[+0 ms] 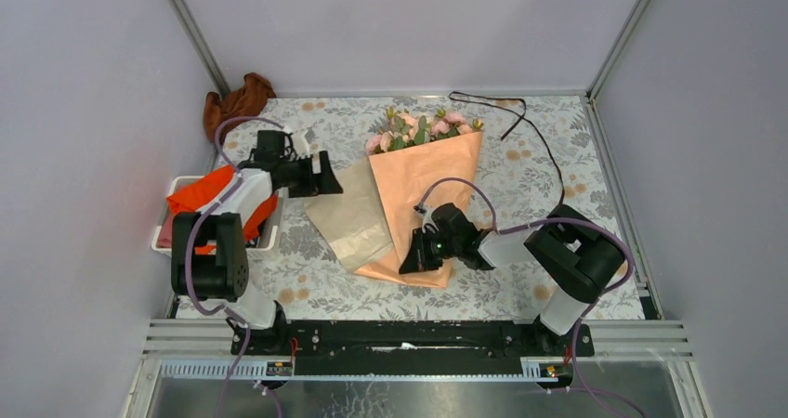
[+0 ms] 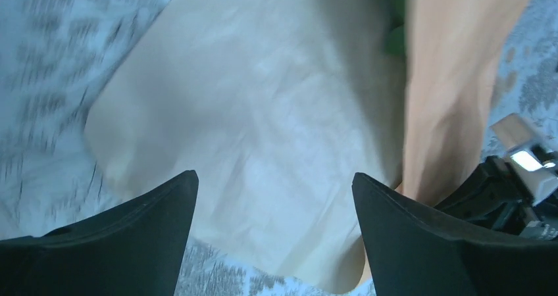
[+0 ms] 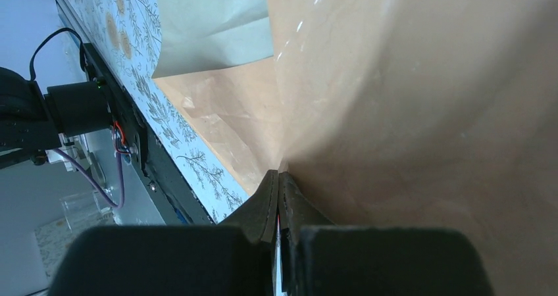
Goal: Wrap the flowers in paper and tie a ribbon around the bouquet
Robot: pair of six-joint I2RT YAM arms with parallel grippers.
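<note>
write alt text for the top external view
A peach-orange paper cone holding pale pink flowers lies centre-frame, the right gripper pinched shut on its lower edge. The open left gripper hovers over its loose flap; a dark brown ribbon lies behind.

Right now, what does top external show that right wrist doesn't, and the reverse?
Top external only: pale pink flowers with green leaves, thin dark brown ribbon lying loose on the table, open left pincer. Right wrist only: right pincer shut on a fold of the creased peach-orange paper sheet. Both: that paper, floral table cover.
</note>
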